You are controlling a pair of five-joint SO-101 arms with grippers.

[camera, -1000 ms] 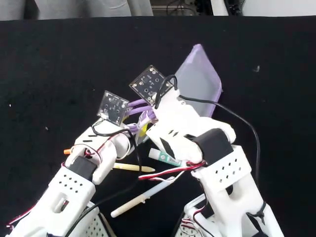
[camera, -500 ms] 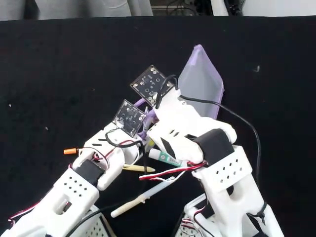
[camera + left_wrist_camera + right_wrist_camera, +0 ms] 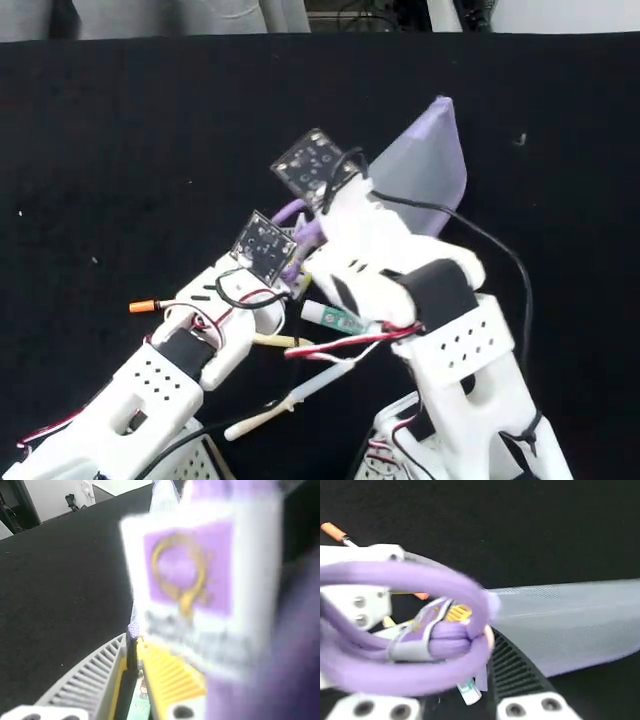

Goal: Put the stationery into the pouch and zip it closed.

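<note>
- the right gripper [image 3: 485, 642] is clamped on the end of the pouch [image 3: 425, 170] and holds it off the worktop [image 3: 120, 150]. the mesh body stretches away from the jaws, tilted on edge.
- the pouch's purple strap [image 3: 410, 577] loops just in front of this gripper, with a tag [image 3: 190, 570] wrapped on it.
- the left gripper [image 3: 131, 645] sits right against that strap and tag. its jaws are drawn narrow, nearly together, and i cannot tell if they pinch anything.
- behind and beneath both grippers the stationery lies outside the pouch: a green-and-white tube [image 3: 335, 318], a cream pen [image 3: 283, 342], a long white pen [image 3: 290, 400], and an orange-tipped pen [image 3: 145, 306] out beside the left arm.
- handling, as i judge it: the pouch looks light, soft and floppy, so it will sag unless it is held by the stiffer zip edge near the strap. the mouth probably needs both grippers to stay open.
- the pens look light, stiff and smooth and could roll, so they are best gripped across mid-barrel. the zip pull looks small and easy to lose.
- a second ago the left gripper was further out from the right one. it has closed in on the strap.
- the pouch has swung to the right, with its far corner more to the right and further from the grippers. the stationery has not moved.
</note>
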